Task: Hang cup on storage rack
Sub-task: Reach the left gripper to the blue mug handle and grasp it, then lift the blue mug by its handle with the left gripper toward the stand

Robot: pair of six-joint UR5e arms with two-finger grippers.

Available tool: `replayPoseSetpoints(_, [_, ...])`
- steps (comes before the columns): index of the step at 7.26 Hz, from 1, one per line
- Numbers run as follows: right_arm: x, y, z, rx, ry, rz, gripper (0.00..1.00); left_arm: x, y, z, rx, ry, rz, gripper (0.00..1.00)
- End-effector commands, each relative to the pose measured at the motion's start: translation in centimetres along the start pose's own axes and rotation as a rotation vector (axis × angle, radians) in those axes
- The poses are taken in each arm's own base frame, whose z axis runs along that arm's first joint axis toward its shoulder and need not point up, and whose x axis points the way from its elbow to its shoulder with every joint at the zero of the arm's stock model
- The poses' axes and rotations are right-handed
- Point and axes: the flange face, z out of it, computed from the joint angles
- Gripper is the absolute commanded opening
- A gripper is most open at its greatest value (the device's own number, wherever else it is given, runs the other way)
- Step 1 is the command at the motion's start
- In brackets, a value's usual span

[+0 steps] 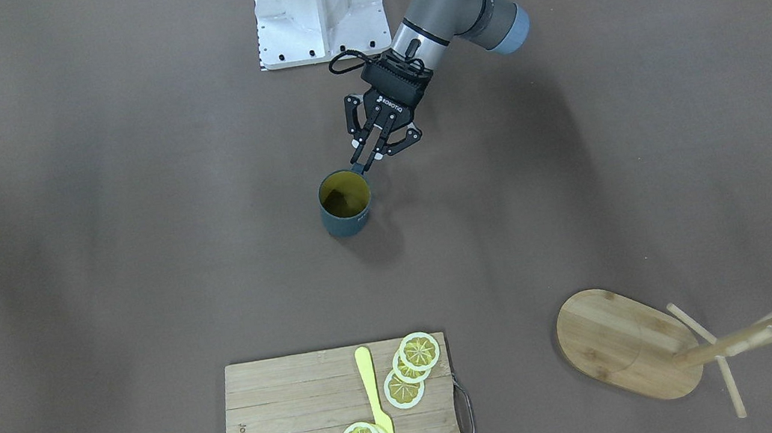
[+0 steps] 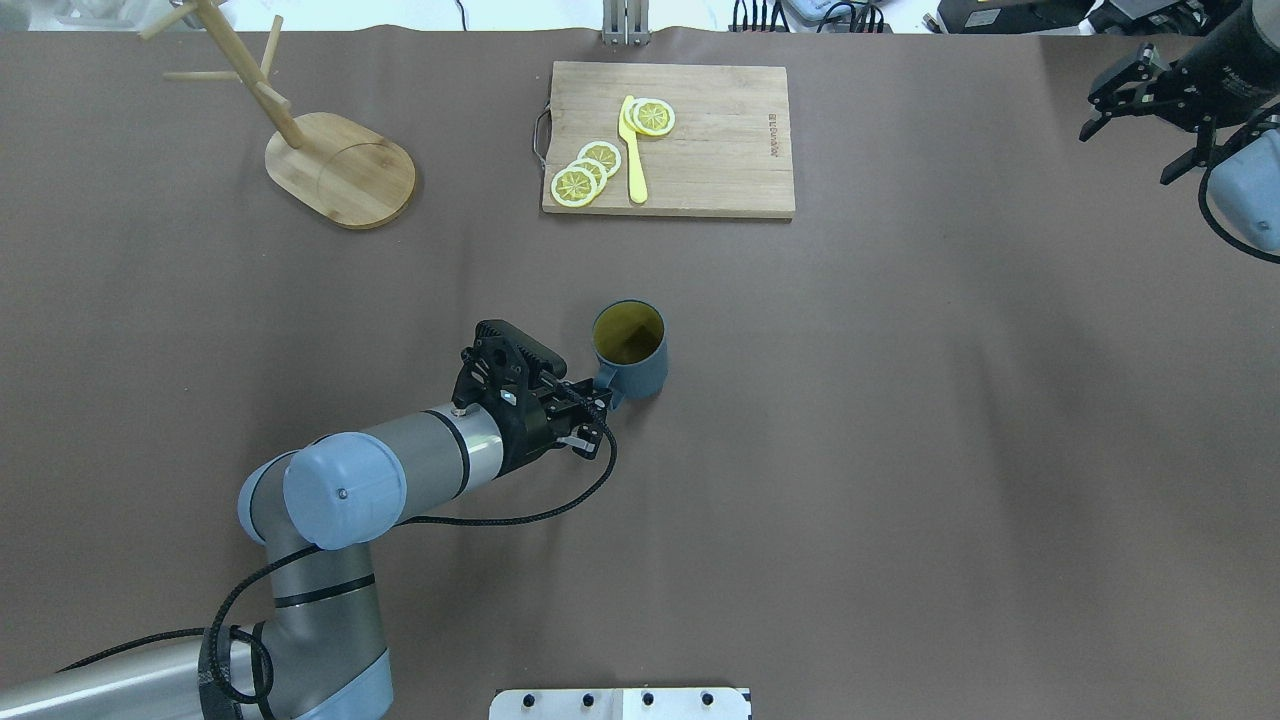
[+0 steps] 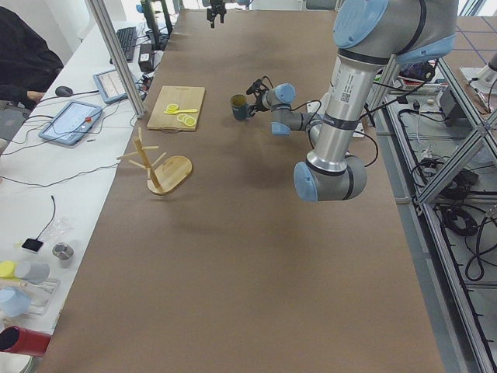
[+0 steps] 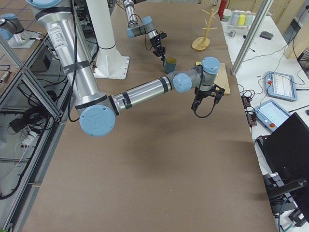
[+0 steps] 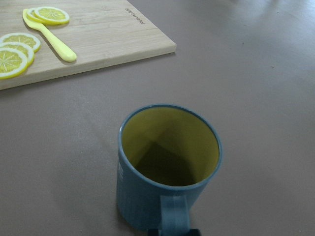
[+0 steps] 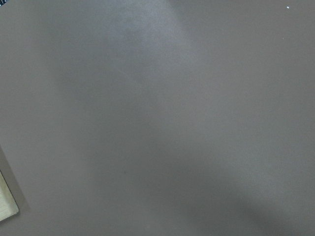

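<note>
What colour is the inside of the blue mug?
Yellow. The slate-blue smooth mug has a yellow interior, which shows best in the left wrist-mounted view.

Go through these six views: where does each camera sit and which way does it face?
Front-facing: across the table, facing the robot, looking down; left gripper shut on the cup handle.
Overhead: behind the robot, looking forward; left arm, open right gripper, storage rack far left.
Exterior left: table's left end; left arm nearest.
Exterior right: table's right end; right arm nearest.
Left wrist: faces cup and cutting board.
Right wrist: faces tabletop; no robot parts.
Shared: front-facing and overhead both show the cup.
</note>
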Motion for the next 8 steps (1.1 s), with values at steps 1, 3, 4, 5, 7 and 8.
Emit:
replayPoseSetpoints(1, [-0.1, 0.0, -0.1, 0.001, -0.001, 0.0, 1.0, 0.4, -0.4, -0.2, 0.014, 0.016, -0.012, 0.0])
replayPoseSetpoints(3, [-0.2, 0.2, 0.0, 0.0, -0.002, 0.005, 1.0, 1.1, -1.9, -1.5, 0.043, 0.04, -0.031, 0.0])
replayPoseSetpoints(4, [-0.3, 0.3, -0.2, 0.001, -0.006, 0.003, 1.0, 1.1, -3.2, -2.4, 0.062, 0.055, -0.137, 0.0])
replayPoseSetpoints(5, [-0.5, 0.5, -0.5, 0.0, -0.013, -0.006, 1.0, 0.8, -4.1, -2.8, 0.078, 0.064, -0.236, 0.0])
replayPoseSetpoints(7, [-0.5, 0.4, -0.9, 0.011, -0.019, -0.03, 1.0, -2.6, -6.8, -5.1, 0.147, 0.145, -0.465, 0.0])
replayPoseSetpoints(8, [-0.8, 0.8, -1.5, 0.021, -0.027, -0.042, 1.0, -5.6, -6.5, -6.4, 0.154, 0.179, -0.557, 0.0])
